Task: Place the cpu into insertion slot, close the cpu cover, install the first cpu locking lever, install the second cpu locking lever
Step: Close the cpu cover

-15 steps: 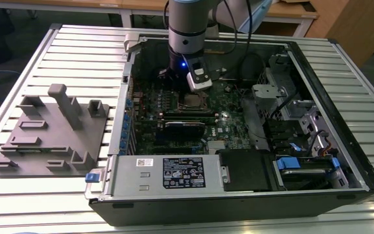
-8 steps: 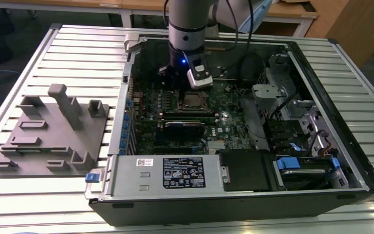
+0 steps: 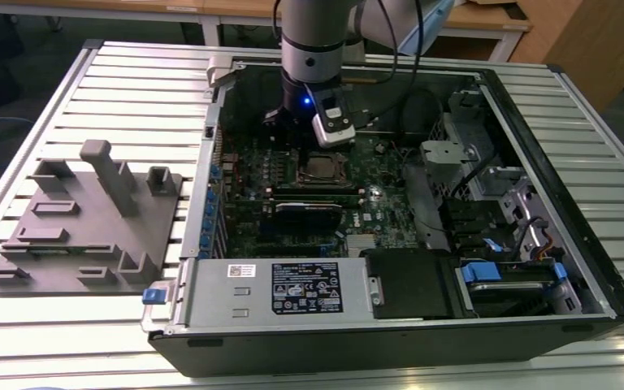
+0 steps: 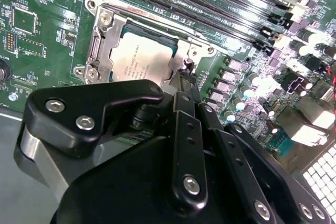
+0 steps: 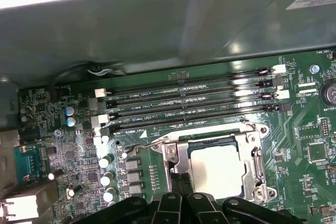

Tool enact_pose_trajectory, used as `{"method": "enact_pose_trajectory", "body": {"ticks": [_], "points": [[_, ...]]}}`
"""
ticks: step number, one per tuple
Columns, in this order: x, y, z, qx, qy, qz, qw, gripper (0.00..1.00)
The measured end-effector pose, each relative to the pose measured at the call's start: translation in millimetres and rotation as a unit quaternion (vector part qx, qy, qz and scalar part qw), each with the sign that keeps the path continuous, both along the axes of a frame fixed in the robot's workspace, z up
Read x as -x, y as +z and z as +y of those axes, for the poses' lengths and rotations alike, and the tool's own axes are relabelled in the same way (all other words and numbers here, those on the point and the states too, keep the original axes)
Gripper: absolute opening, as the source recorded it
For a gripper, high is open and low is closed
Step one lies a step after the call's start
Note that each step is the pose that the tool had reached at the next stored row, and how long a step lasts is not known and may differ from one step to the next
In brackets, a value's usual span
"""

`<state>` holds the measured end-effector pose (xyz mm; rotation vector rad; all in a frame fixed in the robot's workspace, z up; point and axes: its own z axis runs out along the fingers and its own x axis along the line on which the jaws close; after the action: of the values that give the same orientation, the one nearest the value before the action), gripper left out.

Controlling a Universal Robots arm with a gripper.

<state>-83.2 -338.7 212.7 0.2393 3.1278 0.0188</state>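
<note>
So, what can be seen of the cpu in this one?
The cpu is a flat square chip with a dull silver metal top and faint print. It lies level on the green motherboard, seated under the cpu cover, whose frame laps its edges. The claw is at one side of the frame, beside the chip, not on its top.

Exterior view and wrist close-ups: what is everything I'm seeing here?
computer case: one, black, on the slatted table.
motherboard: one, green, inside the case.
cpu: one, silver, framed by the cpu cover.
cpu cover: one, grey metal, around the cpu.
memory slots: four, black, beside the cover.
moulded tray: one, grey, table, exterior view's left.
power supply box: one, silver, case's near wall.
arm: one, grey, reaching into the case.
pincer: one, black, at the cover's edge.
</note>
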Motion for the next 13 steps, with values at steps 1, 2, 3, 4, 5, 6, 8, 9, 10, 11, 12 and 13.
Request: {"method": "enact_pose_trajectory", "body": {"ticks": [1,2,3,4,5,6,8,9,10,11,12,13], "points": [[-0.4,0.0,0.0,0.0,0.0,0.0001,1.0,0.1],[-1.3,0.1,0.0,0.0001,0.0,0.0001,1.0,0.1],[-2.9,0.1,0.0,0.0001,0.0,0.0001,1.0,0.1],[-4.6,0.0,0.0,0.0,0.0,0.0,1.0,0.1],[-6.4,0.0,0.0,0.0,0.0,0.0,1.0,0.1],[-8.2,0.0,0.0,0.0,0.0,0.0,1.0,0.1],[-12.1,0.0,0.0,0.0,0.0,0.0,1.0,0.1],[-14.1,-0.1,0.0,0.0,0.0,0.0,1.0,0.1],[-15.9,-0.1,0.0,0.0,0.0,0.0,1.0,0.1],[-17.4,-0.1,0.0,0.0,0.0,0.0,1.0,0.1],[-18.5,-0.1,0.0,0.0,0.0,0.0,1.0,0.1],[-19.0,-0.2,-0.1,0.0,0.0,-0.0003,1.0,0.1]]}}
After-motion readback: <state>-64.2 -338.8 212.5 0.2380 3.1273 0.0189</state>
